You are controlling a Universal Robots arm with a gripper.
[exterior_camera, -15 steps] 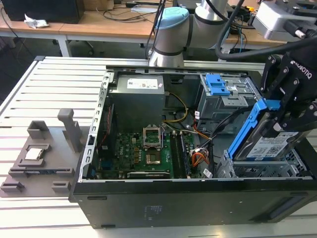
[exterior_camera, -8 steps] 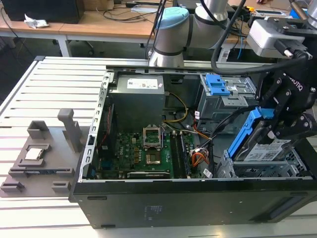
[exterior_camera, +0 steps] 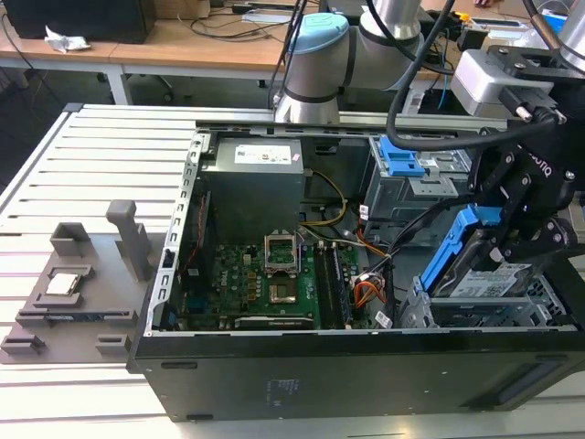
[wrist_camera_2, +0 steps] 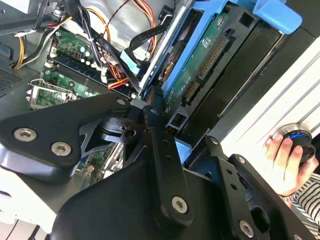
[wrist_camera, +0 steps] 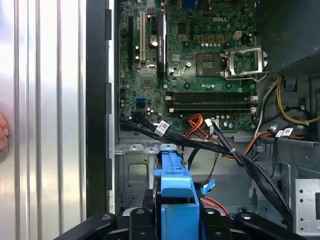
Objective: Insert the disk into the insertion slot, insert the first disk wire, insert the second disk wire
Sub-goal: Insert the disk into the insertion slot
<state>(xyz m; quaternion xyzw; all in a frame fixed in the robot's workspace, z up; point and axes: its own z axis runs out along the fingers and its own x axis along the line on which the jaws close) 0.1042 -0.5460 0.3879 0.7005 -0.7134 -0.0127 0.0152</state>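
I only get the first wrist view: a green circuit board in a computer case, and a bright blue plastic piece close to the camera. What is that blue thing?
Observer: In the exterior view it is the carrier framing the disk, a flat silver hard drive with a white-and-blue label, held by the black gripper.
Operator: Is it in place?
Observer: Not flat yet: it is tilted, one end raised above the insertion slot, a low silver perforated sheet-metal cage.
Operator: Anyone nearby?
Observer: In the second wrist view a hand grips a round black knob with a blue ring.
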